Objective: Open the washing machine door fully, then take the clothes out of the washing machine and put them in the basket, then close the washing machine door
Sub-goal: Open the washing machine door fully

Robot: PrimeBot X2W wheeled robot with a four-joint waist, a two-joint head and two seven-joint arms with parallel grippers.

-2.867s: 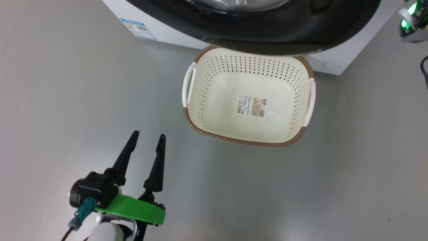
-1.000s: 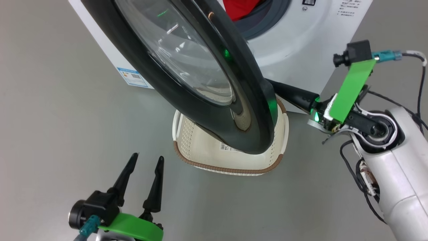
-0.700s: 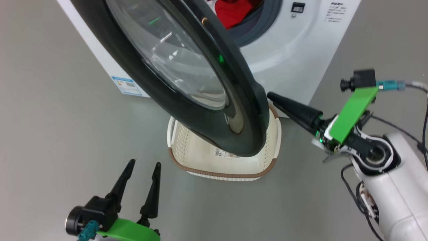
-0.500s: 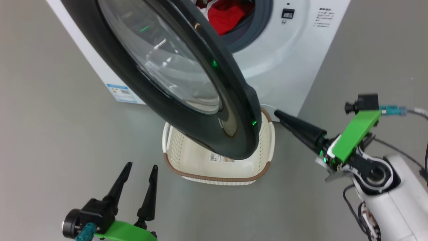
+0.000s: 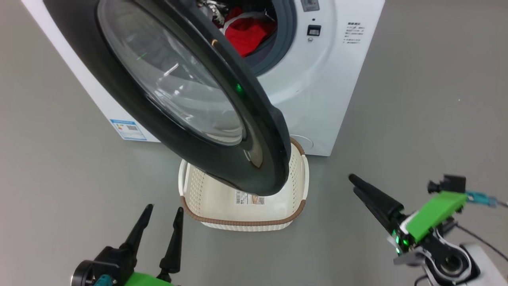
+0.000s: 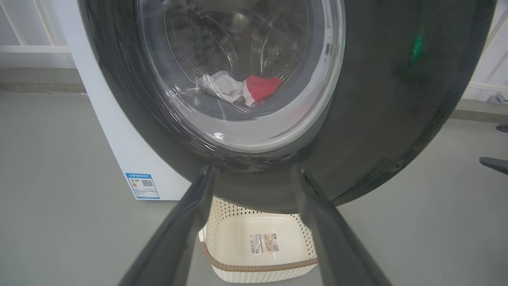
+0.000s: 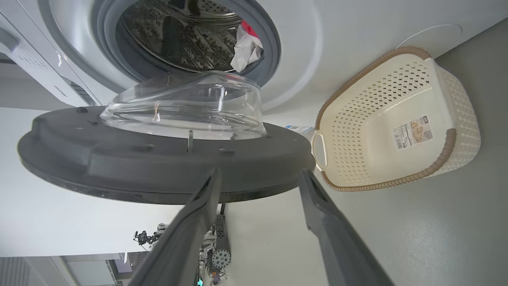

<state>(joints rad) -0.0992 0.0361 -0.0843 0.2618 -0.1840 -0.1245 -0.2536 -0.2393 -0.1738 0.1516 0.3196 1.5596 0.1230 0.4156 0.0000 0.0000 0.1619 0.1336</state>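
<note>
We log right gripper [image 5: 353, 184] spread, empty; washing machine door [image 5: 170, 83] (standing open) to its left; left gripper [image 5: 164, 208] spread too.

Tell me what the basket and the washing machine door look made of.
The basket: probably moulded plastic, matte cream, even punched holes, brown woven-look rim. The washing machine door: glossy black rim, likely plastic, showing reflections; clear bulging window looks like glass.

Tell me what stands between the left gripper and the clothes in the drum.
The washing machine door. In the left wrist view it stands ahead of the left gripper, and the red and white clothes show through its glass.
</note>
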